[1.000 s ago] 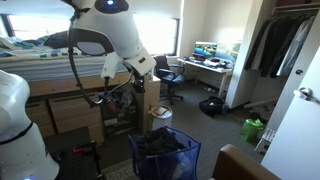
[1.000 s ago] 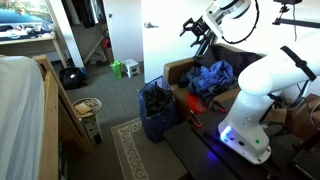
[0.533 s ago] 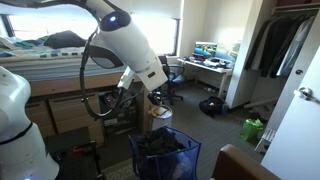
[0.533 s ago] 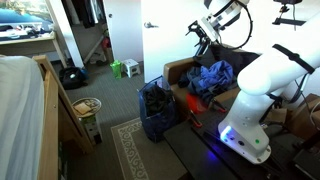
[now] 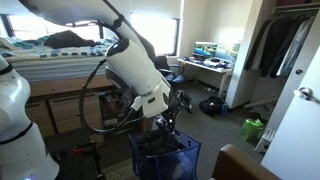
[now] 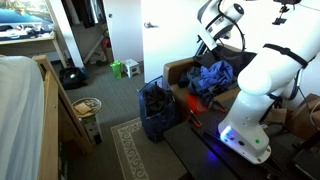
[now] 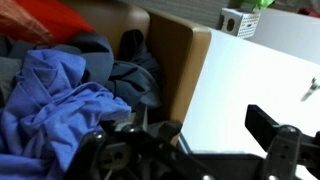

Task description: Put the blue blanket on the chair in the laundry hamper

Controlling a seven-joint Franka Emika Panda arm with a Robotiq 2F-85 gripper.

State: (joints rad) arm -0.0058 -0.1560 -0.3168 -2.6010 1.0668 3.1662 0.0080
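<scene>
The blue blanket [image 6: 210, 78] lies crumpled on the brown chair [image 6: 178, 70]. In the wrist view the blue blanket [image 7: 60, 100] fills the left side, next to the chair's brown arm [image 7: 180, 60]. The blue mesh laundry hamper [image 6: 155, 110] stands on the floor beside the chair with dark clothes in it; it also shows in an exterior view [image 5: 165, 152]. My gripper [image 7: 185, 140] is open and empty, above the chair's arm and to the left of the blanket. It shows in both exterior views [image 6: 206, 42] [image 5: 178, 100].
A red cloth [image 7: 70, 15] lies in front of the blanket. Also in view are a desk with a monitor [image 5: 210, 52], an office chair [image 5: 168, 72], a green bag [image 5: 252, 128], a wicker basket [image 6: 88, 105], a rug [image 6: 130, 150] and a bed frame [image 6: 50, 90].
The arm has swung down and toward the chair. The gripper now hangs lower, close above the chair's arm. The blanket and hamper have not moved.
</scene>
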